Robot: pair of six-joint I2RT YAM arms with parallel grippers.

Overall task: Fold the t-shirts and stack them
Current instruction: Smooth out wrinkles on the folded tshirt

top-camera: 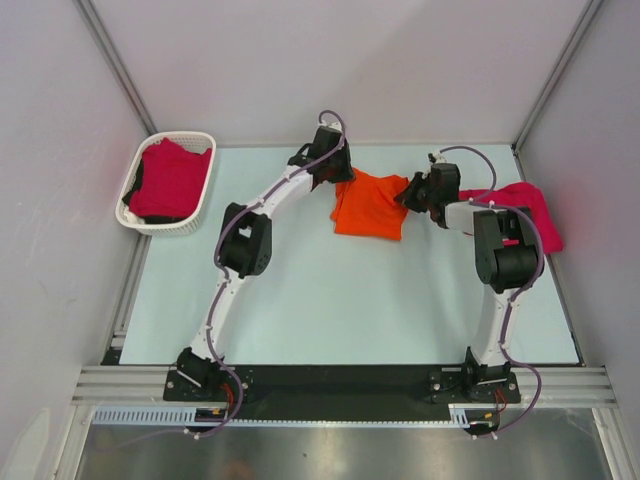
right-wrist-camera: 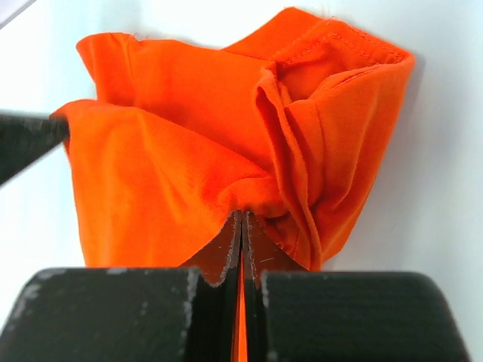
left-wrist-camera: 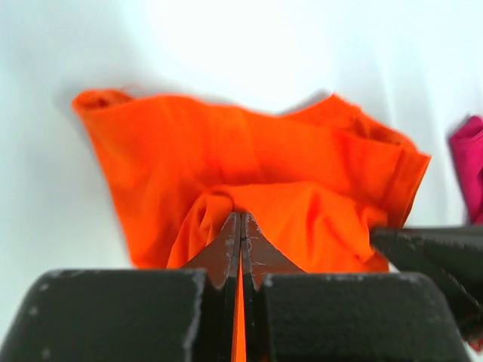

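The bright orange t-shirt [top-camera: 370,207] hangs bunched between both grippers at the far middle of the table. My left gripper [top-camera: 338,178] is shut on its left upper edge; orange cloth [left-wrist-camera: 249,188] shows between the pressed jaws [left-wrist-camera: 241,219]. My right gripper [top-camera: 408,192] is shut on its right upper edge; the cloth [right-wrist-camera: 189,151] is pinched at the jaw tips [right-wrist-camera: 241,217]. A crimson-pink t-shirt [top-camera: 537,212] lies at the right edge behind the right arm, and shows in the left wrist view [left-wrist-camera: 469,162]. Another crimson-pink shirt [top-camera: 168,180] fills the basket.
A white plastic lattice basket [top-camera: 196,137] stands at the far left, on the table's corner. The pale table surface [top-camera: 350,300] lies in front of the shirt. Grey walls enclose the back and sides.
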